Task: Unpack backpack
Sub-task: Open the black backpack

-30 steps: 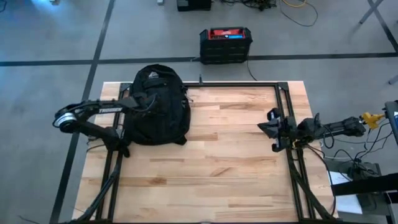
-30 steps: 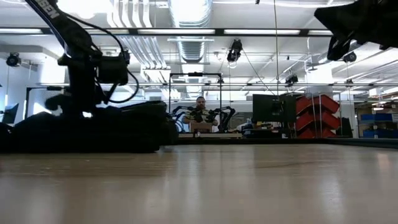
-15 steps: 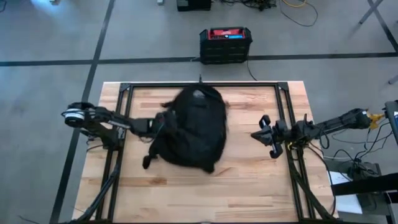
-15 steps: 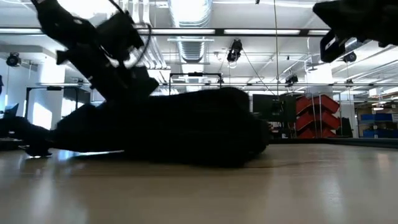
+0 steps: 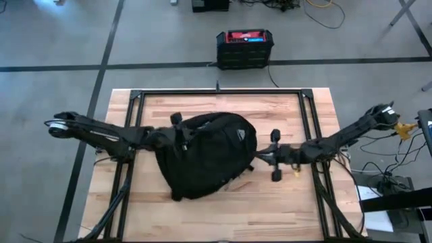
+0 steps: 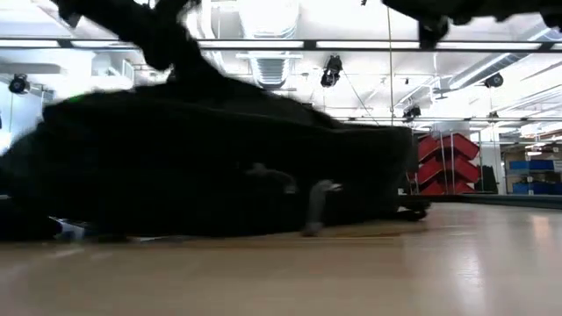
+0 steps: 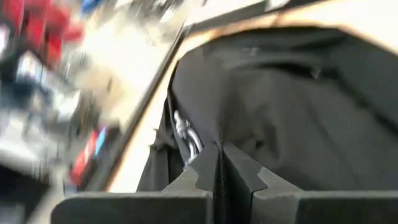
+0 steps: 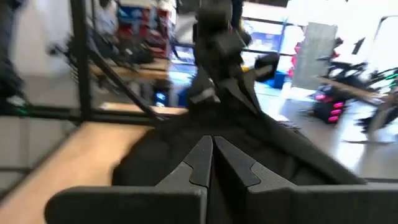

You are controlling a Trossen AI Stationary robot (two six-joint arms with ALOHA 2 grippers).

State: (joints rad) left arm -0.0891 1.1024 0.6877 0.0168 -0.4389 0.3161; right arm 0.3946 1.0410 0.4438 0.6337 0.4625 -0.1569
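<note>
The black backpack [image 5: 206, 158] lies flat in the middle of the wooden table, its pale logo [image 5: 239, 133] toward the table's right. In the low view the backpack [image 6: 219, 167] fills the left and middle. My left gripper [image 5: 181, 133] is at its left side, shut on it. My right gripper [image 5: 265, 156] is shut at the backpack's right edge; in the right wrist view its fingertips [image 8: 211, 146] stand right before the black fabric [image 8: 261, 155]. Whether they touch it I cannot tell. My left gripper pinches a thin dark strip of the backpack [image 7: 219, 163] between its two fingers, close to a silvery zip pull [image 7: 185, 134]. It comes at the left side of the backpack slanting down, from the table's left. The backpack rests flat on the table.
A hard black box with a red top [image 5: 245, 47] stands on the floor beyond the table's far edge. A black frame rail [image 5: 219, 91] runs along the far edge and down both sides. Bare wood [image 5: 223, 216] shows along the near edge.
My left gripper has swung toward the table's right and near edges, dragging the backpack from the far left corner to the middle. The backpack has turned about, its logo end now pointing right. My right gripper has moved toward the table's left, up to the backpack.
</note>
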